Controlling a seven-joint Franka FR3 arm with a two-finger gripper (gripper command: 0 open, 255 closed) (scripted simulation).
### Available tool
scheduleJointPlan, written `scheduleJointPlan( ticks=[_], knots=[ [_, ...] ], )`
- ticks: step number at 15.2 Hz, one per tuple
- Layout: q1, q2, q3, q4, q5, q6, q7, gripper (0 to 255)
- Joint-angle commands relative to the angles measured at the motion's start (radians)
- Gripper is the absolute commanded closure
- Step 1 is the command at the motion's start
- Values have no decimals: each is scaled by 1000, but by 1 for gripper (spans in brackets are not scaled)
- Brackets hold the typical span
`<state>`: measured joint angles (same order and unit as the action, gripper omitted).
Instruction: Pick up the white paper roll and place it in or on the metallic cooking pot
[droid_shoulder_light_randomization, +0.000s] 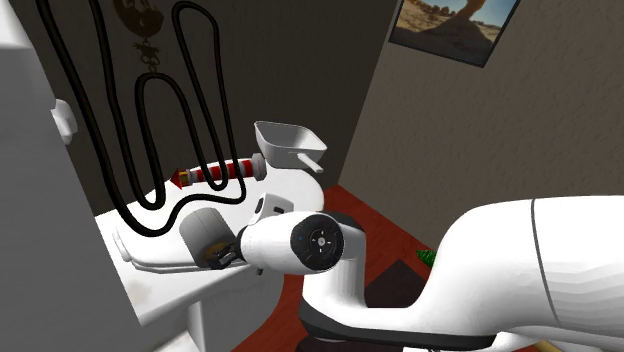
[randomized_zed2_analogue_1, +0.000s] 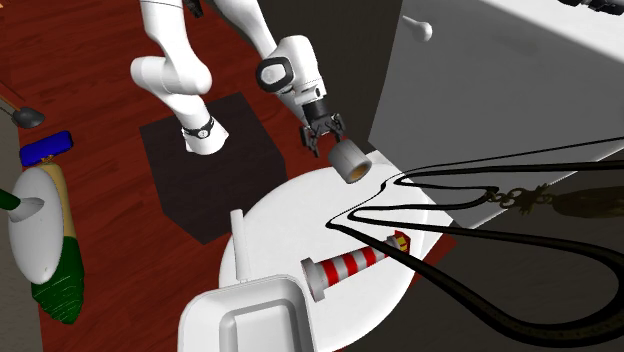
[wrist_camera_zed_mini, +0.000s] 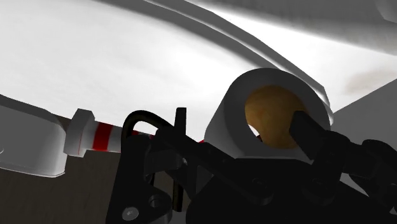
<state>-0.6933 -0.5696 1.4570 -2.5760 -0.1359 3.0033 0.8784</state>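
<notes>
The paper roll (randomized_zed2_analogue_1: 348, 160) is a pale grey cylinder with a brown core, lying at the edge of the round white table (randomized_zed2_analogue_1: 290, 215) nearest the arm. It also shows in the shoulder view (droid_shoulder_light_randomization: 203, 230) and up close in the wrist view (wrist_camera_zed_mini: 270, 95). My gripper (randomized_zed2_analogue_1: 326, 136) is right at the roll's near end, fingers apart. In the wrist view the gripper (wrist_camera_zed_mini: 222, 137) has one finger (wrist_camera_zed_mini: 306, 130) across the core opening, the other off to the side. The pot (randomized_zed2_analogue_1: 250, 312) is drawn plain white and stands at the table's far side (droid_shoulder_light_randomization: 288, 142).
A red-and-white striped cylinder (randomized_zed2_analogue_1: 343, 270) lies between roll and pot. Thick black cables (randomized_zed2_analogue_1: 470, 180) loop over the table (droid_shoulder_light_randomization: 190, 120). A white cabinet (randomized_zed2_analogue_1: 500, 80) borders the table. The dark stand (randomized_zed2_analogue_1: 205, 170) sits on the red floor, with a green-and-white bottle (randomized_zed2_analogue_1: 45, 240) nearby.
</notes>
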Motion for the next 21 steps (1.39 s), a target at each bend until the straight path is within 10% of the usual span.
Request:
scheduleJointPlan(
  ticks=[1, 8, 9, 21],
  knots=[
    [-32, 1, 27, 7, -3, 11, 4, 0],
    [-32, 1, 27, 7, -3, 10, 4, 0],
    [-32, 1, 27, 7, -3, 10, 4, 255],
    [29, 10, -40, 14, -2, -28, -19, 255]
  ],
)
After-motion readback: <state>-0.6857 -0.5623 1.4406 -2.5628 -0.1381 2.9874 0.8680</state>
